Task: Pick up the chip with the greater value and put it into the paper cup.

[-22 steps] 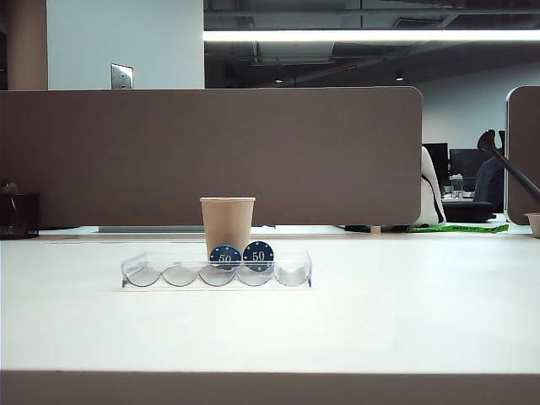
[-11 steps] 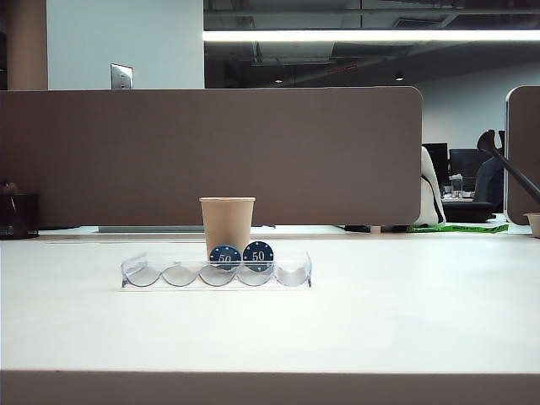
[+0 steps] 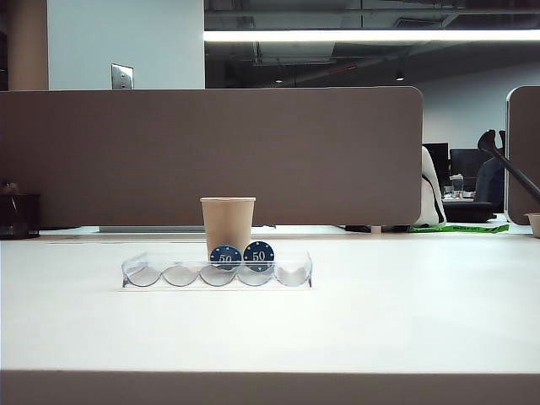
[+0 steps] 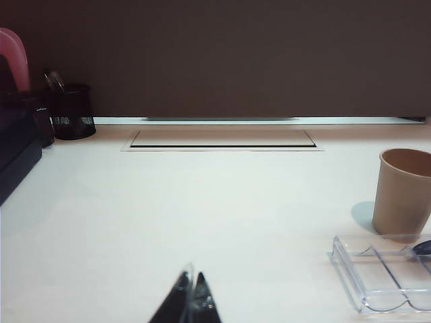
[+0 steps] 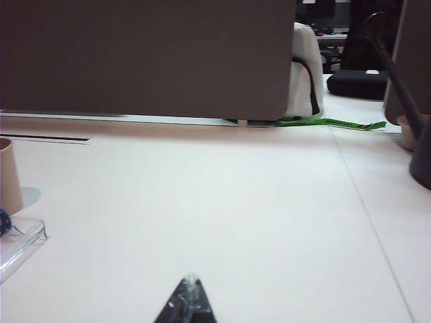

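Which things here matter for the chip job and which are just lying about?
For the job: paper cup; left tool and right tool, both shut, low over the table. No black 100 chip shows.
Lying about: two blue 50 chips, clear tray, mesh pen pot.

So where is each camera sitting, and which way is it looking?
Exterior view: low at the white table's near edge, facing the tan paper cup behind the clear plastic scalloped tray with two blue round chips; no robot parts show.
Left wrist view: low over the table, facing the brown partition; closed left gripper tips show, cup to one side.
Right wrist view: same way, closed right gripper tips show.
Shared: all three see the cup and tray.
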{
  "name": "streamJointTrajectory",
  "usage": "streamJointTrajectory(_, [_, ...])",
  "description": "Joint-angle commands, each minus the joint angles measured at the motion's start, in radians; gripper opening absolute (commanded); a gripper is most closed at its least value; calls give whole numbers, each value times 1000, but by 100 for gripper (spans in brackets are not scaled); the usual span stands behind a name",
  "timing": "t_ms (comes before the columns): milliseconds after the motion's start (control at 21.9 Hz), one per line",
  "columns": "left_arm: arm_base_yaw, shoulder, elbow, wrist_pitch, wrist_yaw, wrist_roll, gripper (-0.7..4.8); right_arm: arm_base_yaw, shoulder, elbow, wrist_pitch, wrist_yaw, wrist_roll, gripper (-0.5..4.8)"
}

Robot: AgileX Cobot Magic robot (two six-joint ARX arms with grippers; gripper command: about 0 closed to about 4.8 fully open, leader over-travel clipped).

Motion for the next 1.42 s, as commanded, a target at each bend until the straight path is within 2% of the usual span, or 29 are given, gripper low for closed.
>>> streamJointTrajectory(46, [2,1,3,12,3,-21,-6,27,0,-2,17,2,-29,-1])
streamJointTrajectory(183, [1,1,3,12,3,-22,-6,59,0,-2,18,26,-44,-1])
streamJointTrajectory(365, [1,1,3,12,3,-29,-6,93,0,-2,37,117,-54,-1])
streamJointTrajectory(685, [1,1,3,12,3,-29,-6,92,0,-2,49,177,-19,-1])
streamJointTrajectory(1415, [1,1,3,11,3,-28,-6,92,0,-2,37,177,-19,-1])
